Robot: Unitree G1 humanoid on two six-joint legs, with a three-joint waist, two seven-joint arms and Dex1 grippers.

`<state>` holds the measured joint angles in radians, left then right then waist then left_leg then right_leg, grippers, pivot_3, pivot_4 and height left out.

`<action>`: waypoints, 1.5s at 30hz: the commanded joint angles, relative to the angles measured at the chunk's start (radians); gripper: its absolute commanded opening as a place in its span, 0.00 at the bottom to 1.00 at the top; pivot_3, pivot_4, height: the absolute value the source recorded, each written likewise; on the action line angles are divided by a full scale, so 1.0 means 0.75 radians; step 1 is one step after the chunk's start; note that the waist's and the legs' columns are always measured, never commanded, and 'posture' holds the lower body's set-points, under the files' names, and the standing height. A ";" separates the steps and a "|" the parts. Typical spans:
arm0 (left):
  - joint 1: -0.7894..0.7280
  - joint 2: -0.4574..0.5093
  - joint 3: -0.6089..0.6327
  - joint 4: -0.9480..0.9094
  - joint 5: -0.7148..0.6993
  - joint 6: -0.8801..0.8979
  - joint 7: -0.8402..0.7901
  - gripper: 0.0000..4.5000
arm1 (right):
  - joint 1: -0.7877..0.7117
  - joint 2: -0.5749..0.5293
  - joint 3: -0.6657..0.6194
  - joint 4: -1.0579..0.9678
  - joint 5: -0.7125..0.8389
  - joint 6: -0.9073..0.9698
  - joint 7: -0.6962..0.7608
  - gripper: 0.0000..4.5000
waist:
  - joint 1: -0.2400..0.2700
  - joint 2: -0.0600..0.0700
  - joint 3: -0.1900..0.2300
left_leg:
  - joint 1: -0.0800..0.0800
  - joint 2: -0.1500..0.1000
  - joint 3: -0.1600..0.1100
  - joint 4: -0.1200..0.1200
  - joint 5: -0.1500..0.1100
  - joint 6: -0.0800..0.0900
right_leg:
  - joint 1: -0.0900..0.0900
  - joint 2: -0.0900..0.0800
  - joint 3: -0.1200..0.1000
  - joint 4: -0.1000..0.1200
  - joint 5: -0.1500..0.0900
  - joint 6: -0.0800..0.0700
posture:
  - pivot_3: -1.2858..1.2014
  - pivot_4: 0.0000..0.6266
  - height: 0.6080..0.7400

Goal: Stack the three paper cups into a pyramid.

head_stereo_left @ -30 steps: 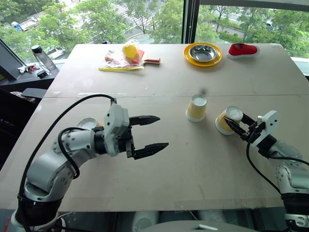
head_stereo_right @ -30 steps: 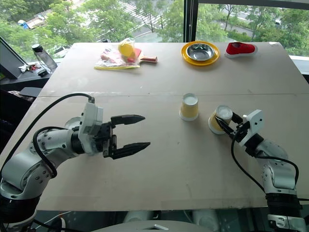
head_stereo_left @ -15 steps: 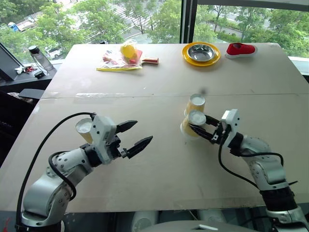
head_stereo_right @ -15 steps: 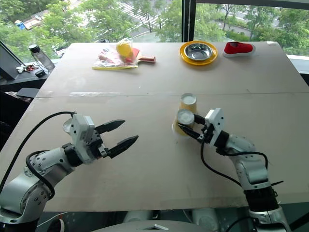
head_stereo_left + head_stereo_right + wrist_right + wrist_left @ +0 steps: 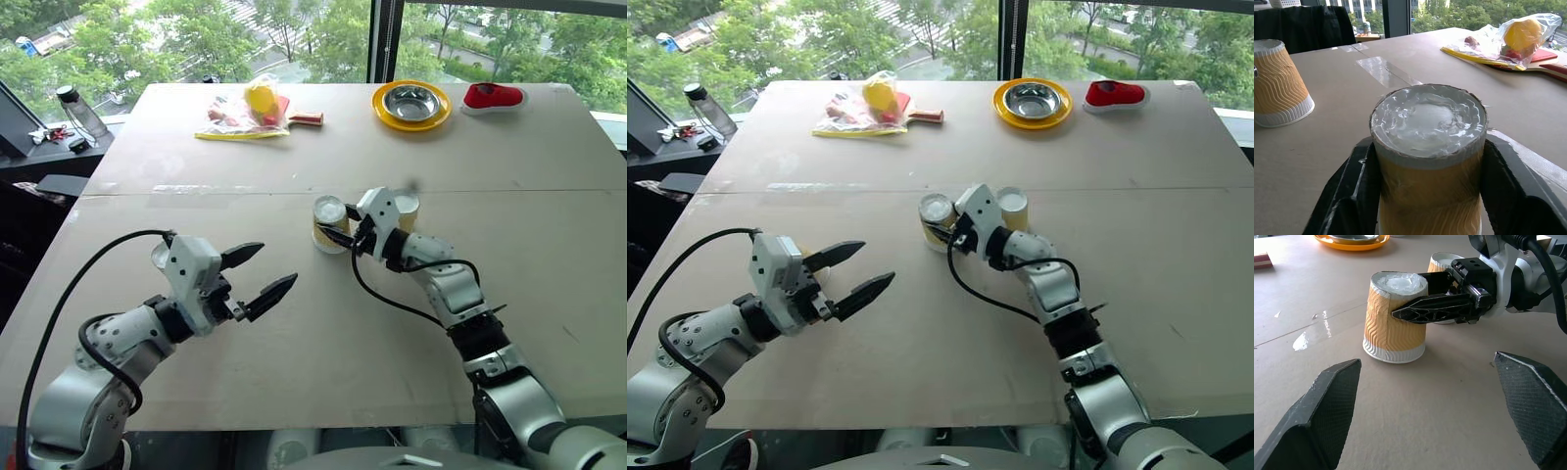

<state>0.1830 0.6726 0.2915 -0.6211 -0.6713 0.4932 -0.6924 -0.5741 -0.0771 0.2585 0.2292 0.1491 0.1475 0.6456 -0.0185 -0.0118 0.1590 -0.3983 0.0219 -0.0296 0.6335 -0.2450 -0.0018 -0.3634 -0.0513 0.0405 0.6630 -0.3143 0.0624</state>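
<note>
The right gripper (image 5: 333, 235) reaches in level from the right, and the first small yellow-orange ribbed paper cup (image 5: 329, 213) stands inside its reach. The cup is mouth down with its white base up, its long axis close to upright, and its rim looks to be on the pale wooden tabletop (image 5: 509, 147). This claw is clenched on the cup.

The second cup, a matching paper one (image 5: 406, 208), stands inverted just behind the right gripper's body, on the side away from the first. The two cups are near each other, and I cannot tell whether they touch.

The left gripper (image 5: 274, 264) is released, with its jaws spread wide and nothing between them. It points level toward the first cup, which lies well ahead of it.

The third matching paper cup (image 5: 1278, 83) is upright and base up. It sits behind the left gripper, close by its wrist and not in front of the jaws.

Judging from this, the left arm is much the nearer to that last cup. It would have to draw back and turn round to face the cup before it could close on it.
</note>
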 commanded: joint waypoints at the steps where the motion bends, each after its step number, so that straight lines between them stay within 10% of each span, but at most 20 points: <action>1: -0.001 -0.008 0.026 -0.059 -0.017 -0.034 -0.004 1.00 | 0.007 0.002 -0.036 -0.087 0.025 -0.032 0.001 0.99 | -0.001 0.000 0.000 | 0.000 0.000 0.000 0.000 0.000 0.001 | 0.000 0.000 0.000 0.000 0.000 0.000 | 0.52 0.24 1.00; 12: -0.122 0.007 -0.043 -0.059 -0.056 -0.024 -0.050 1.00 | 0.177 -0.175 -0.220 -0.477 0.019 -0.067 -0.093 0.99 | 0.004 0.000 0.000 | 0.000 0.000 0.000 0.000 -0.002 0.004 | 0.000 -0.001 0.000 0.001 0.000 0.000 | 0.52 0.24 1.00; 30: -0.324 0.065 -0.113 -0.054 -0.120 0.084 -0.083 1.00 | 0.228 -0.148 -0.297 -0.304 0.104 0.077 -0.183 0.99 | -0.025 0.000 0.000 | 0.000 0.000 0.000 0.000 -0.002 0.004 | 0.000 0.002 0.001 0.002 0.000 0.000 | 0.52 0.24 1.00; 36: -0.332 0.066 -0.112 -0.057 -0.126 0.101 -0.073 1.00 | 0.240 -0.137 -0.276 -0.335 0.151 0.065 -0.122 0.50 | -0.026 0.000 0.000 | 0.000 0.000 0.000 0.000 -0.002 0.004 | 0.000 0.002 0.001 0.001 0.000 0.000 | 0.52 0.24 1.00; 45: -0.287 0.048 -0.081 -0.067 -0.128 0.095 -0.054 1.00 | 0.253 -0.151 -0.216 -0.384 0.152 0.084 -0.066 0.47 | -0.027 0.000 0.000 | 0.000 0.000 0.000 0.000 -0.002 0.004 | 0.000 0.002 0.001 0.002 0.000 0.000 | 0.52 0.24 1.00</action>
<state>-0.0458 0.7092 0.1984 -0.6363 -0.7509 0.5772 -0.7374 -0.3874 -0.1846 0.0845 0.0028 0.2545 0.2171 0.5786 -0.0385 -0.0121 0.1587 -0.3980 0.0221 -0.0296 0.6337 -0.2464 0.0009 -0.3634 -0.0497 0.0411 0.6643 -0.3142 0.0626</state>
